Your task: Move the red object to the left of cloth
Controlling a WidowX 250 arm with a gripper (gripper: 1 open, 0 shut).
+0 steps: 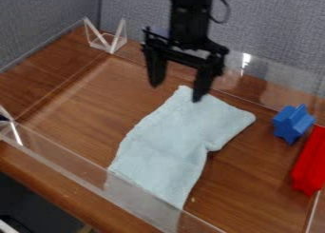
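The red object (309, 161) is a long bright-red block lying at the right edge of the view, partly cut off. The pale light-blue cloth (184, 142) lies rumpled in the middle of the wooden table. My gripper (180, 83) hangs open above the cloth's far end, its two black fingers spread wide with nothing between them. It is well to the left of the red object and apart from it.
A chunky blue block (294, 123) sits just behind the red object, to the right of the cloth. Clear plastic walls (76, 165) ring the wooden table (89, 99). A small clear plastic stand (102, 34) is at the back left.
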